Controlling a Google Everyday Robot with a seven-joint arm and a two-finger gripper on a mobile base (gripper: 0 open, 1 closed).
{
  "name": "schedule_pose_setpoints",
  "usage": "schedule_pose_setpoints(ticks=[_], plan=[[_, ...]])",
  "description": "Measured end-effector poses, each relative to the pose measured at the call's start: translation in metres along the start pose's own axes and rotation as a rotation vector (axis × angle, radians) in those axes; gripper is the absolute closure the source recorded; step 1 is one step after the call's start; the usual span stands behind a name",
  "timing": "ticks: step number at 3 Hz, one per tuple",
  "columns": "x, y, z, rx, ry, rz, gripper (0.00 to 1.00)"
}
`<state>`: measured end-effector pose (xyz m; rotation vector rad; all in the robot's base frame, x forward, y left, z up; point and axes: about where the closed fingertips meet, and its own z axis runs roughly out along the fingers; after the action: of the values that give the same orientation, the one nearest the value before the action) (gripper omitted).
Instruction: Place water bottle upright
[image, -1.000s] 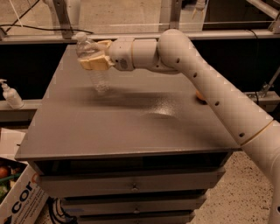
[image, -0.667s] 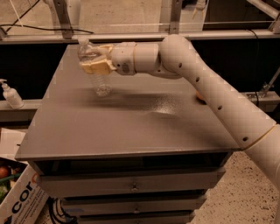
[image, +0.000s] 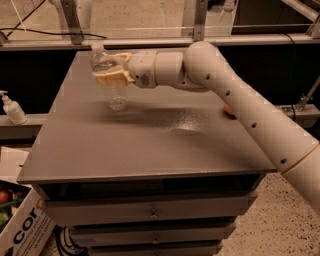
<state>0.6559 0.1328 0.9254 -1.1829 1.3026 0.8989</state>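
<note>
The gripper (image: 104, 69) is opening around the upper body of the water bottle (image: 115, 96). The bottle's long axis is almost vertical, with the cap above the fingers and the base below them, close to the table (image: 150, 145).

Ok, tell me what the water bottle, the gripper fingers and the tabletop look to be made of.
Water bottle: clear thin plastic, glossy; the grey top shows through its ribbed wall.
Gripper, over the table's far left part, opening around the bottle: its fingers look tan, matte, perhaps rubbery pads; uncertain.
Tabletop: grey, semi-matte with one soft glare patch; painted metal or laminate, cannot tell.
</note>
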Motion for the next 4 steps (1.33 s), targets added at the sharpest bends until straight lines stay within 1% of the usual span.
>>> schedule_pose_setpoints(ticks=[2,3,4], plan=[[-0.001,0.0,0.0,0.0,0.0,0.0,0.36],[0.002,-0.005,-0.015,0.039,0.013,-0.013,0.13],[0.005,-0.009,-0.025,0.064,0.023,-0.021,0.0]])
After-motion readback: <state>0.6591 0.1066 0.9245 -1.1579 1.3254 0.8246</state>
